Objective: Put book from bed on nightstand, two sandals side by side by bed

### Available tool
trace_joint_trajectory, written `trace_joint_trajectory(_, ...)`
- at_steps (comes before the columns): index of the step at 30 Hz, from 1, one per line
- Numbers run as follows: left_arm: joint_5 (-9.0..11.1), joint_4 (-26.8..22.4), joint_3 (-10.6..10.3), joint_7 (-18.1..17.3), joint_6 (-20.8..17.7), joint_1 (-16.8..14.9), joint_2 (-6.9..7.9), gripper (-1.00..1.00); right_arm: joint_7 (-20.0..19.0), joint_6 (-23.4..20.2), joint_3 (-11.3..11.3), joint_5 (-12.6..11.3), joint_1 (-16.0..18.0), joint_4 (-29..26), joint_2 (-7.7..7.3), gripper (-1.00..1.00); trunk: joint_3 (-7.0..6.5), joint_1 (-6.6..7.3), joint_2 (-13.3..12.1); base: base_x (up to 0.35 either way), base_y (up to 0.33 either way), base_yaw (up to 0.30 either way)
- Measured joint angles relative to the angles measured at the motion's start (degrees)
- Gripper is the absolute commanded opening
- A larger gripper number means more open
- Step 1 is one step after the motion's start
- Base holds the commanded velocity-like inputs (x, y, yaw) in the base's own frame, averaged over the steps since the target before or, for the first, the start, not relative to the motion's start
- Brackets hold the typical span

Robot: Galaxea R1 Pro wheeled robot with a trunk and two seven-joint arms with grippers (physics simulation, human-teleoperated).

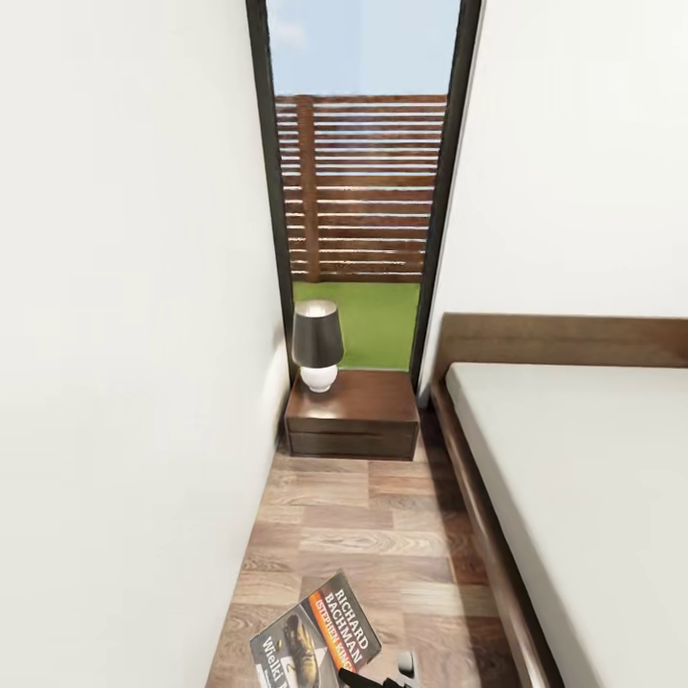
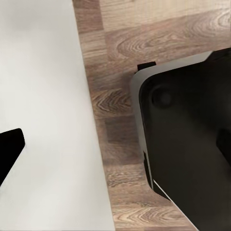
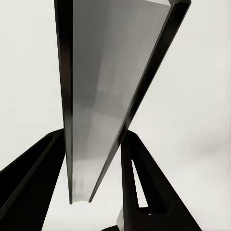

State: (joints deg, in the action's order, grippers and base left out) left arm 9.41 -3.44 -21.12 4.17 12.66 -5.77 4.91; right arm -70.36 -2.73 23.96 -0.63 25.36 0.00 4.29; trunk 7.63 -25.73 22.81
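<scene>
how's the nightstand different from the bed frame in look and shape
The nightstand is a small boxy cabinet standing below the window; the bed frame is long and low, running along the mattress. The nightstand carries a dark-shaded lamp; the bed's grey mattress lies bare. Both are dark brown wood on the plank floor.

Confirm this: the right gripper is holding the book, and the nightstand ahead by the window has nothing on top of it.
Not quite. In the head view the nightstand carries a dark-shaded lamp. The rest holds: the right gripper grips the book.
</scene>
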Motion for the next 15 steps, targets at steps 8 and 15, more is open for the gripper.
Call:
trace_joint_trajectory(8,0.0,0.1,0.0,0.0,0.0,0.0,-0.03,1.0,0.0,0.0,0.0,0.0,0.0,-0.1,0.01,-1.0,0.0,0.0,0.0,0.284,0.0,0.0)
trace_joint_trajectory(15,0.0,0.1,0.0,0.0,0.0,0.0,-0.01,1.0,0.0,0.0,0.0,0.0,0.0,-0.1,0.01,-1.0,0.0,0.0,0.0,0.283,0.0,0.0)
